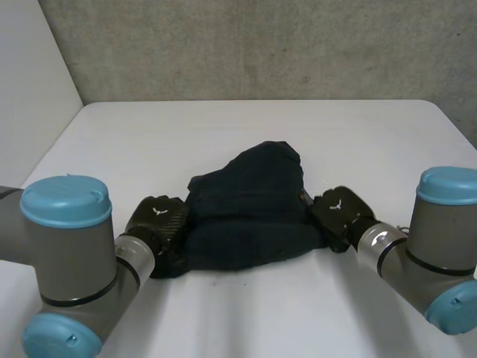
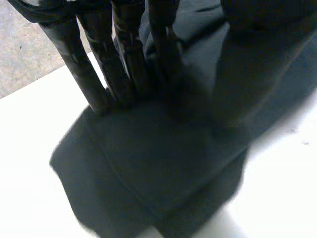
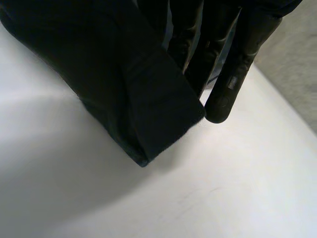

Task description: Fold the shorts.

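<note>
In the head view, the dark navy shorts (image 1: 250,209) are seen bunched in a heap at the middle of the white table (image 1: 223,127), with the centre humped up. The left hand (image 1: 156,220) is set against the heap's left edge and the right hand (image 1: 339,212) against its right edge. In the left wrist view, the left hand (image 2: 124,59) is seen released, its fingers (image 2: 94,84) stretched straight with their tips pressed onto the shorts (image 2: 163,168), which are spread on the table (image 2: 29,148) beyond the fingertips. In the right wrist view, a folded edge of the shorts (image 3: 124,84) is grasped by the right hand (image 3: 233,79), the cloth laid across the palm side of its fingers and the corner raised just off the table (image 3: 223,188); one straight finger is left bare just beside that corner.
</note>
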Tool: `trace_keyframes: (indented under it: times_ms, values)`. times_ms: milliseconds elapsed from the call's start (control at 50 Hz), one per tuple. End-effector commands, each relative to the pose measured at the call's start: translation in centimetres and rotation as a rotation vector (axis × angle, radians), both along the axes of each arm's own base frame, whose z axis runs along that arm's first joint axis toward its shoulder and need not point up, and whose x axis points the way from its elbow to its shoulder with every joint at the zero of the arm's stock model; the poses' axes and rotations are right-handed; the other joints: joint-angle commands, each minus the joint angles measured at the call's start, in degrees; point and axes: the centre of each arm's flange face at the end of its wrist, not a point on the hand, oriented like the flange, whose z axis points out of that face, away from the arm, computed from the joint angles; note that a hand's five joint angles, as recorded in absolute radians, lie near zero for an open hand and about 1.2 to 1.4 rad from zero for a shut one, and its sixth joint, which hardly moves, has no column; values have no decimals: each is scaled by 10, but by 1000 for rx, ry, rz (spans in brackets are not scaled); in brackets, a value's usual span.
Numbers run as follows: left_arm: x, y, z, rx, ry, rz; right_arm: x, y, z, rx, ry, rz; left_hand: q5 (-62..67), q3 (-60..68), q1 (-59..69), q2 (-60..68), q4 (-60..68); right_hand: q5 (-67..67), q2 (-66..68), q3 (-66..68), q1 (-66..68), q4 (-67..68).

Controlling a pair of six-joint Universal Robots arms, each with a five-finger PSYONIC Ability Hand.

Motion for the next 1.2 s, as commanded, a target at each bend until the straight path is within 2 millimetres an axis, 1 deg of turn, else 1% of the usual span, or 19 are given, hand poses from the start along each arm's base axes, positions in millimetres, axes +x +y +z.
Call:
trace_keyframes:
  times_ms: [20,140,220,360,440,520,580,660,680,700,740,760,800,840,900,980,1000,1080,1200]
  values:
    - [-2,-4,4,-54,-87,-51,-5,4,51,-51,-86,-56,284,273,276,270,278,155,129,128,258,121]
    - [6,3,58,-162,-57,-62,-16,27,93,51,-44,-89,284,273,276,270,278,155,129,128,258,121]
    - [8,12,80,-147,-59,-97,-25,48,104,189,54,-102,284,273,276,270,278,155,129,128,258,121]
    - [14,12,86,-40,-134,-129,-29,57,109,212,209,-55,284,273,276,270,278,155,129,128,258,121]
    - [12,-10,66,-15,-207,-130,-20,42,84,250,279,-13,284,273,276,270,278,155,129,128,258,121]
    - [0,-48,51,-50,-273,-143,0,21,66,236,301,-6,284,273,276,270,278,155,129,128,258,121]
    - [-10,-73,59,-124,-268,-126,15,3,73,131,282,-21,284,273,276,270,278,155,129,128,258,121]
    - [-27,-116,115,-378,-185,-54,36,-43,121,-181,124,-113,284,273,276,270,278,155,129,128,258,121]
    - [-32,-129,150,-518,-123,-20,43,-59,151,-327,7,-152,284,273,276,270,278,155,129,128,258,121]
    - [-34,-134,170,-595,-88,-4,46,-66,168,-402,-63,-169,284,273,276,270,278,155,129,128,258,121]
    - [-36,-138,209,-746,-9,26,49,-74,202,-544,-207,-195,284,273,276,270,278,155,129,128,258,121]
    - [-37,-139,241,-879,61,50,49,-75,235,-672,-341,-213,284,273,276,270,278,155,129,128,258,121]
    - [-37,-139,260,-972,111,73,46,-71,259,-762,-429,-221,284,273,276,270,278,155,129,128,258,121]
    - [-42,-133,272,-1042,157,75,43,-65,264,-775,-444,-229,284,273,276,270,278,155,129,128,258,121]
    - [-45,-122,264,-997,154,57,45,-62,247,-722,-410,-221,284,273,276,270,278,155,129,128,258,121]
    - [-41,-100,218,-779,134,24,49,-50,205,-589,-333,-200,-87,-98,-95,-100,-92,155,129,128,258,121]
    - [-37,-94,196,-683,145,20,51,-44,191,-549,-308,-187,-186,-197,-194,-200,-191,155,129,128,258,121]
    - [-28,-80,142,-449,206,33,51,-37,169,-488,-264,-184,-321,-332,-329,-335,-327,155,129,128,258,121]
    - [-19,-56,91,-158,312,86,50,-38,169,-504,-240,-191,-325,-336,-333,-339,-330,155,129,128,258,121]
